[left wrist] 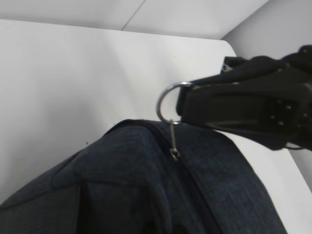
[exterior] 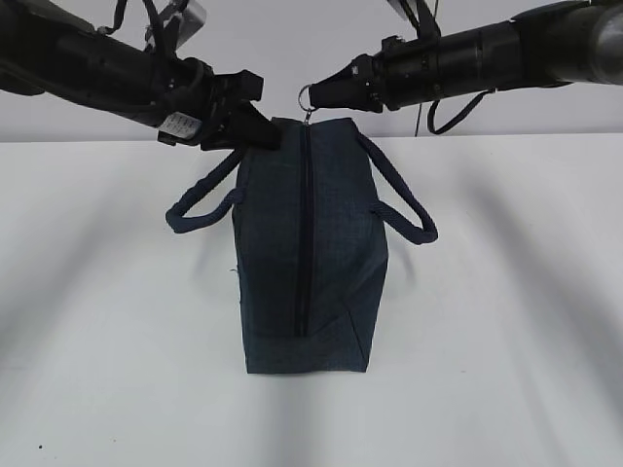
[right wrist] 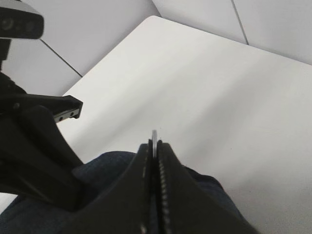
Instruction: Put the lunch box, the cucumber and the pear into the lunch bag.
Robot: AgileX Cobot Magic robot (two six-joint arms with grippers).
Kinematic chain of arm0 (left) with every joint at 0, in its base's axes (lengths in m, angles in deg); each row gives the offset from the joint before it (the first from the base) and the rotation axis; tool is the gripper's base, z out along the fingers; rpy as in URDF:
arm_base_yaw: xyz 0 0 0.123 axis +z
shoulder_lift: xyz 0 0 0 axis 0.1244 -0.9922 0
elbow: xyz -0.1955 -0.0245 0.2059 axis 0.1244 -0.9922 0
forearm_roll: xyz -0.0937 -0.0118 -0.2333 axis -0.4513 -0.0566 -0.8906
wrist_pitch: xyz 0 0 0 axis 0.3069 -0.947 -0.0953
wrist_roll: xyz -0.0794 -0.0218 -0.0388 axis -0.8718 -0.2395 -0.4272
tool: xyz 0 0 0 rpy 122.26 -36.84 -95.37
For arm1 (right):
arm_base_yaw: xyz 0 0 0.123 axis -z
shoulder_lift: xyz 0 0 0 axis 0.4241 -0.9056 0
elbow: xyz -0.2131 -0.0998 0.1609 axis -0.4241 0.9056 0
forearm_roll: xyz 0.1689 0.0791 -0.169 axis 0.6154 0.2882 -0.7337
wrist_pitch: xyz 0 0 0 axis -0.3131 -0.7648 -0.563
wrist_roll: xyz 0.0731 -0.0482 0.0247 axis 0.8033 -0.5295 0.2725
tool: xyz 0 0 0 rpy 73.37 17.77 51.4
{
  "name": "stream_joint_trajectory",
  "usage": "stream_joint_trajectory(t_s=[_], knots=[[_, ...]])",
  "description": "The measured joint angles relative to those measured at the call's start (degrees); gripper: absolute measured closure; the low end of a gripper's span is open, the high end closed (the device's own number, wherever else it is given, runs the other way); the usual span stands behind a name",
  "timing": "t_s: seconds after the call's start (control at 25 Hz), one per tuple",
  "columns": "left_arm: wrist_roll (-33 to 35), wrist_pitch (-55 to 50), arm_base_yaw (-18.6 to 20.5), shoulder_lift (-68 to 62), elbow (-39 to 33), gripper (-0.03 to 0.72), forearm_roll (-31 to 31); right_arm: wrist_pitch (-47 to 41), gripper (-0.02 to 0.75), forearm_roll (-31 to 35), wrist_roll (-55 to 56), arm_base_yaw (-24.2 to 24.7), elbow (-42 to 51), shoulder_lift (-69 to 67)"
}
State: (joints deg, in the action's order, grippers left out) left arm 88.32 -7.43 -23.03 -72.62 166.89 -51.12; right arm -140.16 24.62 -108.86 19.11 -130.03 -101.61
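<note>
Fabric is all you are looking at on this white table (exterior: pixel 107 321): the lunch bag (exterior: pixel 307 263), dark navy, is standing near the middle with its zipper (exterior: pixel 304 233) running as a closed dark line down the face turned toward the exterior camera. One padded handle (exterior: pixel 204 204) is looping out to its left and the other handle (exterior: pixel 404 199) to its right.

Your right gripper (exterior: pixel 313 95) is coming in from the upper right, and its jaws are pressing together on the metal ring pull (exterior: pixel 307 97) just above the bag's top edge. In the left wrist view you are seeing that same ring (left wrist: pixel 168 102) sticking out of the black fingertips, with a thin metal link hanging from it down to the slider on the bag's seam. In the right wrist view the two ribbed fingers (right wrist: pixel 141 195) are lying flat against each other, with only a sliver of the ring (right wrist: pixel 154 139) showing between their tips.

Your left gripper (exterior: pixel 261 134) is sitting at the bag's upper left corner, touching the fabric there. Its jaws look drawn together, but the pictures are not showing clearly whether any cloth is pinched between them, so you cannot tell what, if anything, it is holding.

You are not seeing the lunch box, the cucumber or the pear in any view.
</note>
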Motion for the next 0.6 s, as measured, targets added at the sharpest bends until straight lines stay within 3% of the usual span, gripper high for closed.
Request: stream_joint_trajectory(t_s=[0.32, 0.6], knots=[[4.0, -5.7, 0.1, 2.8, 0.0, 0.68, 1.1, 2.8, 0.732, -0.4, 0.2, 1.3, 0.0, -0.3], [8.7, -10.3, 0.1, 3.8, -0.1, 0.68, -2.8, 2.0, 0.732, -0.3, 1.0, 2.2, 0.0, -3.1]])
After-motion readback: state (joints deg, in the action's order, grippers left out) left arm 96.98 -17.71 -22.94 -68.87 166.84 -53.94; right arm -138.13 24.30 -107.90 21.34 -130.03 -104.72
